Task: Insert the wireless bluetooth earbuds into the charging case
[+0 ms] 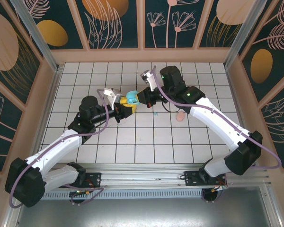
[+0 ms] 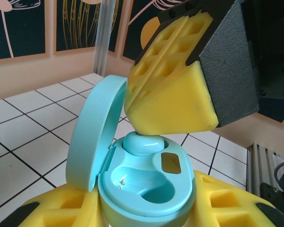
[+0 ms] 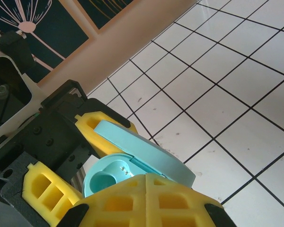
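Left gripper (image 1: pixel 119 103) is clamped on the open teal charging case (image 2: pixel 182 201), yellow pads on either flank, lid (image 2: pixel 92 137) swung up over its left finger. Right gripper (image 2: pixel 165 111) has its fingers together and comes down on the case from above and from the far side. Key relation: the pad tip sits directly over a teal earbud (image 2: pixel 143 143), which lies in the rear socket, long axis across the case, top proud of the rim; judged only part seated. The front socket (image 2: pixel 146 187) is bare, gold contacts showing. The next move looks like a straight press downward, the right arm being the one placed for it. I cannot tell whether the pads touch or nip the earbud; the contact is in shadow. From the right wrist camera its own pads cover the earbud. On the tiles beyond lie a small teal speck (image 1: pixel 155 113) and a pink object (image 1: pixel 180 115), too small to identify.
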